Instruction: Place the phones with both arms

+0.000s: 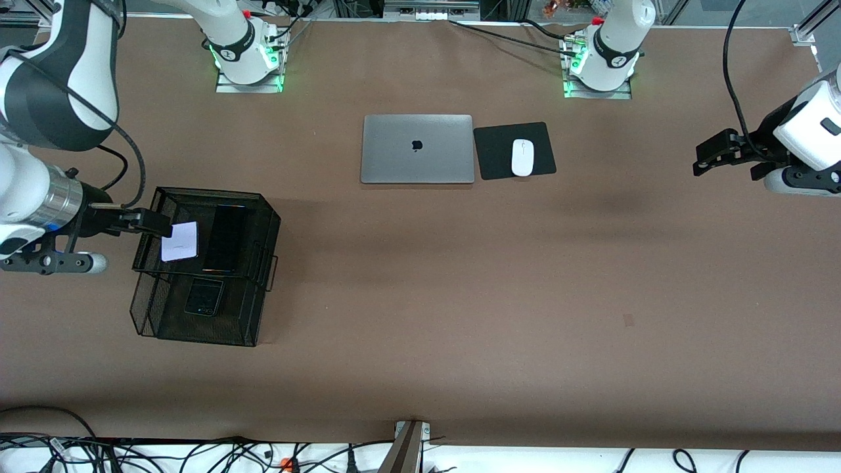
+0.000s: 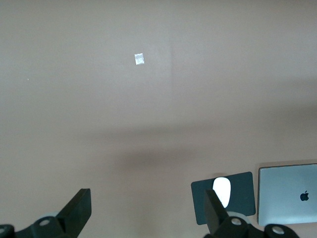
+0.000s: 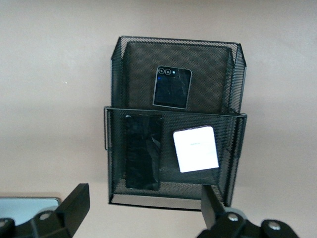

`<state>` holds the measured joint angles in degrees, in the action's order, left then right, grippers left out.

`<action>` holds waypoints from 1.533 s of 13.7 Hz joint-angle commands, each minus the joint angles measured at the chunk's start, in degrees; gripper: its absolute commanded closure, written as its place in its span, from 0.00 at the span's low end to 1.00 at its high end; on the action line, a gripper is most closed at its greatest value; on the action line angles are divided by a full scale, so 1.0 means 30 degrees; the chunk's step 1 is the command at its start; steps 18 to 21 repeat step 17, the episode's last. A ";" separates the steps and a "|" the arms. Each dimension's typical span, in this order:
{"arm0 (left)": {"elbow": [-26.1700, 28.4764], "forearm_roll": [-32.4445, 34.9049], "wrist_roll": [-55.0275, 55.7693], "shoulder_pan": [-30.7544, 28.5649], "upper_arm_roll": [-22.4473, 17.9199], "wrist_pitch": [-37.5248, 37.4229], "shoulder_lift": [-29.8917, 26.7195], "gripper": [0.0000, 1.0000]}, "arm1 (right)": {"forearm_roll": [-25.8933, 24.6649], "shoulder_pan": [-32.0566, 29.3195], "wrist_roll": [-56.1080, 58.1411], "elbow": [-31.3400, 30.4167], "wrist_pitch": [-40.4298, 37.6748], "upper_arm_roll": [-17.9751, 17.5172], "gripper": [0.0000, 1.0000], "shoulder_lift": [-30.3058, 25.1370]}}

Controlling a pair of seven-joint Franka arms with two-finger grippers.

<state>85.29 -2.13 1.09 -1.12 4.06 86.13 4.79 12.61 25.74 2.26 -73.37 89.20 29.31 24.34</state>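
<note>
A black mesh two-tier basket [image 1: 210, 192] stands toward the right arm's end of the table. On its upper tier the white phone [image 1: 179, 241] and the long black phone [image 1: 225, 238] lie side by side. The small black phone [image 1: 204, 297] lies on the lower tier, nearer to the front camera. My right gripper [image 1: 148, 222] hangs open and empty over the upper tier's outer edge, beside the white phone. The right wrist view shows the basket [image 3: 173, 38] with all three phones [image 3: 196, 148] [image 3: 143, 152] [image 3: 172, 88]. My left gripper [image 1: 729, 161] waits open and empty above bare table at the left arm's end.
A closed grey laptop [image 1: 417, 148] lies mid-table near the arm bases, with a white mouse [image 1: 523, 157] on a black pad [image 1: 493, 154] beside it. A small tape mark [image 1: 628, 320] is on the brown tabletop. Cables run along the table's front edge.
</note>
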 commanded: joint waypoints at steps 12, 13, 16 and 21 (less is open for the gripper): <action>0.0045 -0.0257 0.0019 -0.0065 -0.0095 -0.0145 -0.0279 0.00 | -0.4613 -0.8140 -0.0462 -0.3025 0.1850 -1.0093 0.00 -0.4190; 0.0045 -0.0228 0.0019 -0.0065 -0.0095 -0.0145 -0.0279 0.00 | -0.4554 -0.8140 -0.0433 -0.3024 0.1850 -1.0092 0.00 -0.4131; 0.0045 -0.0228 0.0018 -0.0094 -0.0124 -0.0116 -0.0250 0.00 | -0.4554 -0.8140 -0.0403 -0.2732 0.1850 -1.0151 0.00 -0.3925; 0.0045 -0.0199 -0.0010 -0.0094 -0.0124 -0.0116 -0.0250 0.00 | -0.4554 -0.8140 -0.0403 -0.2731 0.1850 -1.0151 0.00 -0.3867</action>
